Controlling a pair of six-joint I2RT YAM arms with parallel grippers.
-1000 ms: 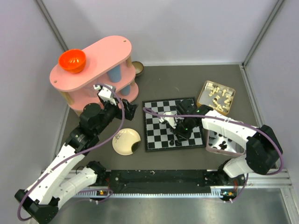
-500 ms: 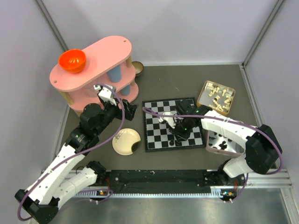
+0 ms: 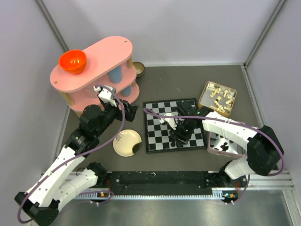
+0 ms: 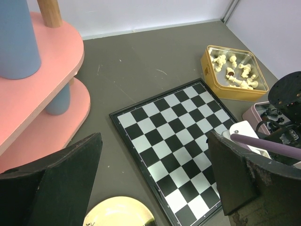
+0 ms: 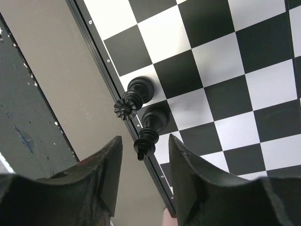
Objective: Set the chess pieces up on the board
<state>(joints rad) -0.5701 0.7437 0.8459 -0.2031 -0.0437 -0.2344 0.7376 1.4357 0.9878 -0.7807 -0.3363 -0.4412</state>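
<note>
Right gripper (image 5: 145,153) fingers apart at board (image 5: 225,70) edge; two black chess pieces (image 5: 141,92) stand there, one between fingertips, not gripped. Left gripper (image 4: 154,141) wide, empty.

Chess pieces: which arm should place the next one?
Likely right. The right gripper is open over the board beside two chess pieces, with the pink tray on its side; the left gripper is off the board.

Text, labels, brands, numbers: none that I can read in any of my views. Plate (image 3: 126,144) near the desk's front edge, just left of the board (image 3: 157,134): a few dark marks on its face, too small and blurred to make out.
</note>
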